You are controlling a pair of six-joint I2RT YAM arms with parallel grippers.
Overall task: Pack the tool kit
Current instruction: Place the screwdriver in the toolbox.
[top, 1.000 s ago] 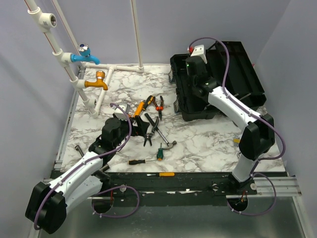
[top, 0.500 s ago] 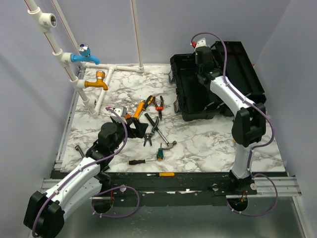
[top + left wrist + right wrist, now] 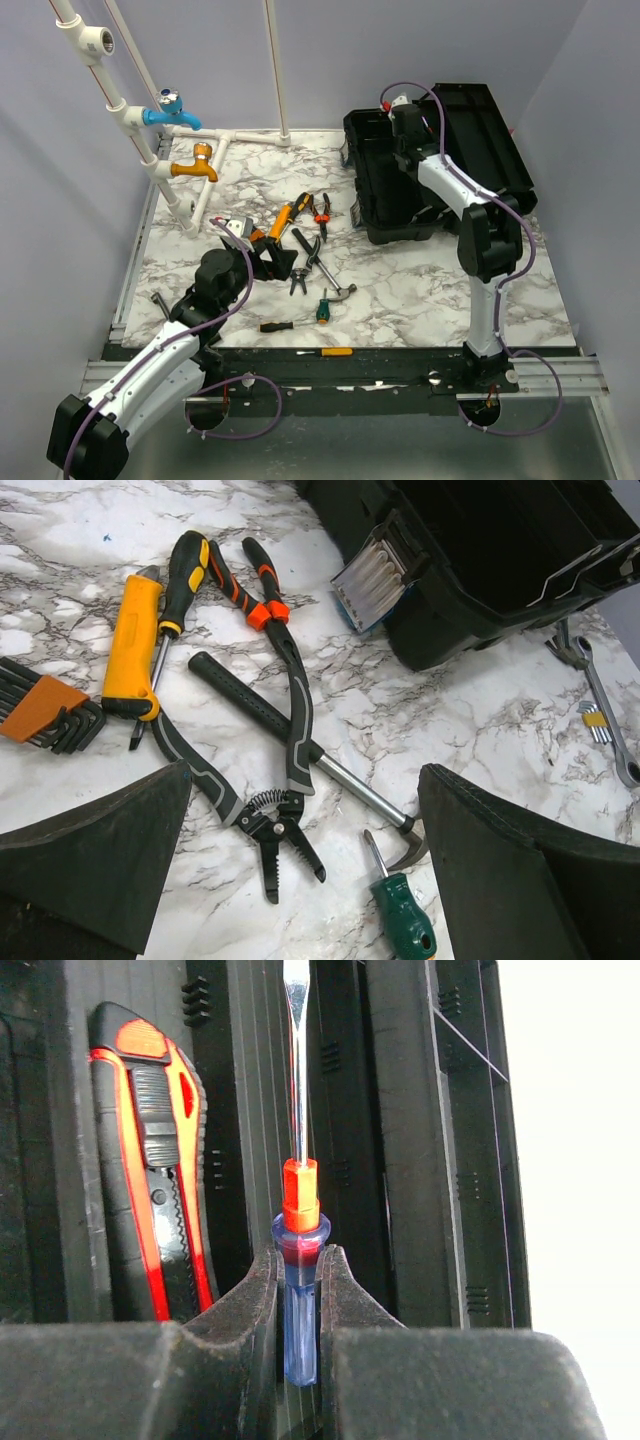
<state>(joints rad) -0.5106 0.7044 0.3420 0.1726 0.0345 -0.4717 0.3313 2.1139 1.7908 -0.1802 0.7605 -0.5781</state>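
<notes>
Toolbox [image 3: 400, 232]: open at the far right of the marble table [image 3: 430, 290], lid thrown back. A red-and-black utility knife [image 3: 160, 1160] already lies inside.
Right gripper [image 3: 300, 1280]: inside the box, fingers nearly closed on the clear blue handle of a screwdriver [image 3: 298, 1200]. The blade points away from the wrist, along the floor ribs.
Left gripper [image 3: 305, 780]: fingers spread as wide as they go and holding nothing, hovering over the loose tools at mid-table.
Loose tools: spring pliers [image 3: 292, 710] lie across the shaft of the hammer [image 3: 235, 695]. A yellow-handled tool [image 3: 132, 650], orange pliers [image 3: 255, 580] and a hex key set [image 3: 40, 705] crowd the left, with a green screwdriver [image 3: 405, 920] near. A wrench [image 3: 600, 700] lies apart, beside the box.
Step, as I judge it: dropping off the held screwdriver; most of the kit is not yet packed.
Risk on release: I cannot tell how high the screwdriver hangs above the floor. If I let go from too high, the round handle may bounce or roll onto the knife.
Risk on lowering: the blade leads, so its tip could catch a rib and lever the handle out of the narrow grip.
Risk at the left: the pliers and hammer overlap, so closing there could pinch both or drag one across its neighbours.
Risk of reach: both arms heading for the box together could meet over it.
</notes>
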